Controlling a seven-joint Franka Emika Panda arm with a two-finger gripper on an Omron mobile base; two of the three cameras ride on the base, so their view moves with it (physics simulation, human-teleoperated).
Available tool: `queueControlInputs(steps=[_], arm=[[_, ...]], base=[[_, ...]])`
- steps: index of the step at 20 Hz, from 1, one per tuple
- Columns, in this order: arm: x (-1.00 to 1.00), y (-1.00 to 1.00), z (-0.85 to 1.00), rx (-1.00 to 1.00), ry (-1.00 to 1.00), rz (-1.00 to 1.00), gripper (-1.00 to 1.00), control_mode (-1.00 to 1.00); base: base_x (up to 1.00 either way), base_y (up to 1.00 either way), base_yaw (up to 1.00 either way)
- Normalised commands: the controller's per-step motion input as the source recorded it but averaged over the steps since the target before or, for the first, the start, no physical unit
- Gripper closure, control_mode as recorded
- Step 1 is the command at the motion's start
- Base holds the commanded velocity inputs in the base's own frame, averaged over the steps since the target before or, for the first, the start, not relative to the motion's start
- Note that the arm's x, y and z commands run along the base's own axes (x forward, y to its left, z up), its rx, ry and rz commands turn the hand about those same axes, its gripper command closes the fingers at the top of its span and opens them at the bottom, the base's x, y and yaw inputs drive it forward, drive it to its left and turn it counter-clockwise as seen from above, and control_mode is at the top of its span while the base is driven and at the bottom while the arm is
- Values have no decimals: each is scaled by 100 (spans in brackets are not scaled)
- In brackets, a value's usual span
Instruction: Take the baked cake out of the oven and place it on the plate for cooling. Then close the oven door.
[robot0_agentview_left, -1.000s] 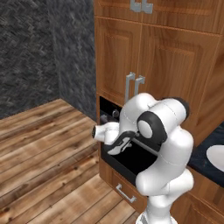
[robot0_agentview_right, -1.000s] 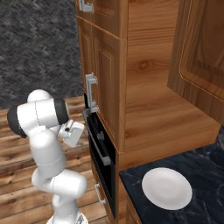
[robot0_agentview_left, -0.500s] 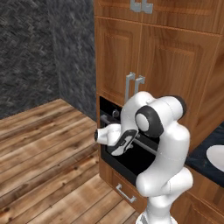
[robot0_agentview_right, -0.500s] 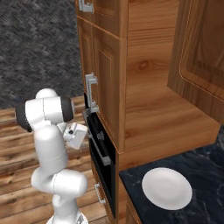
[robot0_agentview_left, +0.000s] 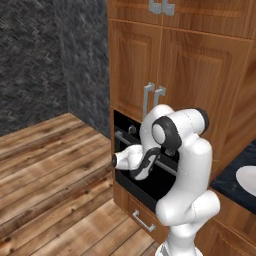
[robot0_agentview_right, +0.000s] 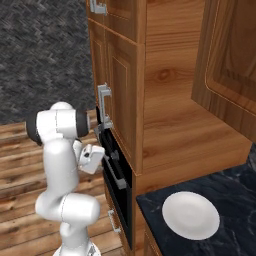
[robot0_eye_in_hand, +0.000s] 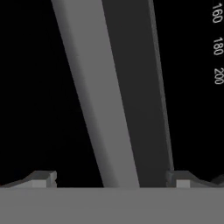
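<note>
Oven door (robot0_eye_in_hand: 39, 87) glass, black and glossy, lies right ahead of the gripper (robot0_eye_in_hand: 111, 177), whose jaws stand spread wide with nothing between them. In the hand view the two finger tips (robot0_eye_in_hand: 43, 178) rise at either side, and the long grey bar handle (robot0_eye_in_hand: 98, 96) runs up between them, slanting slightly to the left, close in front of the jaws but not pinched. Small white dial numbers (robot0_eye_in_hand: 217, 46) show at the far right of that view.

From the left base view the hand sits low before the oven (robot0_agentview_left: 150, 170), level with the bar handle, which crosses the door front. The door appears shut, upright in its frame. Two round knobs sit above the handle at the oven's top edge. Wooden cabinets (robot0_agentview_left: 185, 80) frame the oven, with a pair of grey pulls just above it and a drawer pull below.

To the right, on a dark stone counter (robot0_agentview_right: 235, 195), rests the white plate (robot0_agentview_right: 190, 214), bare, well apart from the gripper. The cake cannot be made out anywhere.
</note>
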Motion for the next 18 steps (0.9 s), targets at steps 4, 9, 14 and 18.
queueControlInputs(steps=[4, 9, 14, 18], arm=[[24, -4, -34, 0, 0, 12, -100, -100], [30, -7, -27, 0, 0, 11, -100, -100], [30, -11, -11, 0, 0, 9, -100, -100], [33, -10, -1, 0, 0, 8, -100, -100]], base=[[0, 0, 0], [0, 0, 0], [0, 0, 0], [0, 0, 0]])
